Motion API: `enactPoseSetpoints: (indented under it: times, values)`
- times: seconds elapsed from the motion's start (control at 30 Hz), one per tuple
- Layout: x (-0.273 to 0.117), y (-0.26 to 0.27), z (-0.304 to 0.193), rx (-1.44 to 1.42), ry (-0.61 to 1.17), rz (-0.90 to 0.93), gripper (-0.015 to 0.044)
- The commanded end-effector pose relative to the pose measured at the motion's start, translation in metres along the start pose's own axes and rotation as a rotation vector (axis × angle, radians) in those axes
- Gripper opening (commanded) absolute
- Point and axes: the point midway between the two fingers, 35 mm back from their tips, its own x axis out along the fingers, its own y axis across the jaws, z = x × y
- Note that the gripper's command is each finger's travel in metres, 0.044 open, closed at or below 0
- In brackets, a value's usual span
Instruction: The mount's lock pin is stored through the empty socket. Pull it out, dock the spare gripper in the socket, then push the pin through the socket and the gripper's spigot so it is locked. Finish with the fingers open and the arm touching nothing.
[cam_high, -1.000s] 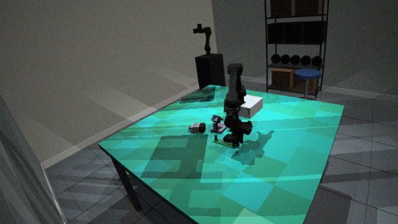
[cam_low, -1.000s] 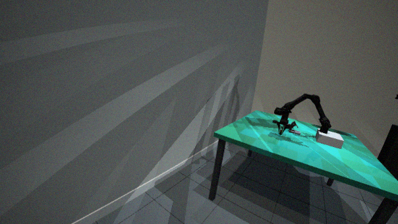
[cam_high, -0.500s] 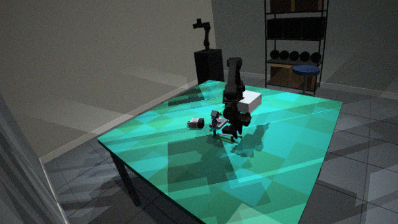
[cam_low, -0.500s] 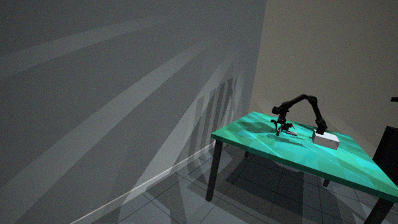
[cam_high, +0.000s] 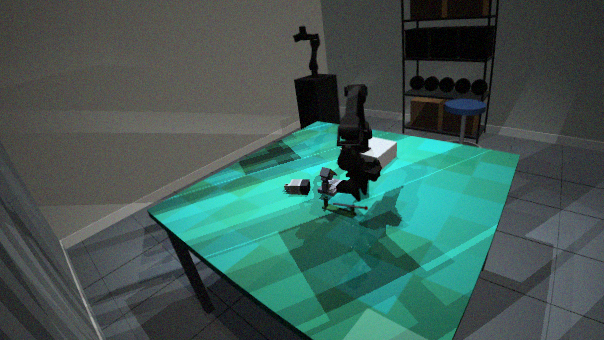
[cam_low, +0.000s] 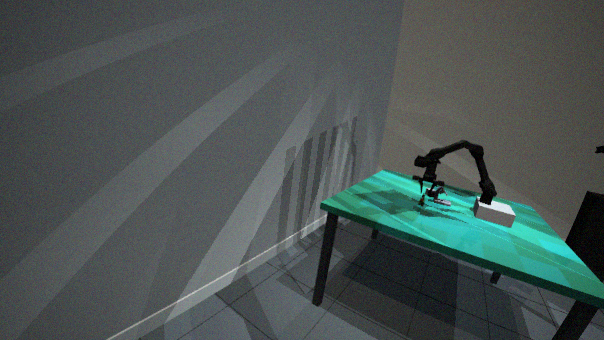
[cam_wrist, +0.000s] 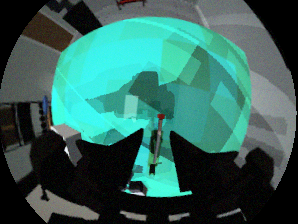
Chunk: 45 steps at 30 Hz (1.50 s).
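My gripper (cam_high: 359, 198) (cam_wrist: 156, 132) is open, its fingertips apart and above the table. The lock pin (cam_high: 346, 205) (cam_wrist: 158, 144), a thin grey rod with a red head, is not held. It shows between and beyond the fingers in the wrist view, low over a narrow green-yellow bar (cam_high: 341, 212) with dark ends. A grey and black assembly (cam_high: 327, 184), partly hidden by the arm, stands close behind the pin. A separate white and black block (cam_high: 298, 187) lies to its left. Which is the mount and which the spare gripper is too small to tell. Whether the pin touches the bar is unclear.
The arm rises from a white base box (cam_high: 384, 149) (cam_low: 495, 212) at the back of the green table (cam_high: 420, 310) (cam_low: 525, 250). The grey and black assembly is close to the fingers. A blue stool (cam_high: 465, 106) and a shelf stand beyond the table.
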Motion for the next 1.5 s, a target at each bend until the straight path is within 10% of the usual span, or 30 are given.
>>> enactPoseSetpoints:
  times: [0.0, 0.2, 0.4, 1.47]
  values:
    - [-0.010, 0.000, 0.002, 0.000, 0.000, -0.001, 0.0200]
    - [-0.005, 0.000, 0.001, 0.001, 0.001, 0.002, 0.0331]
    - [-0.062, -0.007, -0.043, -0.019, 0.024, -0.014, 0.0180]
    - [0.016, -0.010, -0.067, -0.022, 0.028, -0.016, 0.0180]
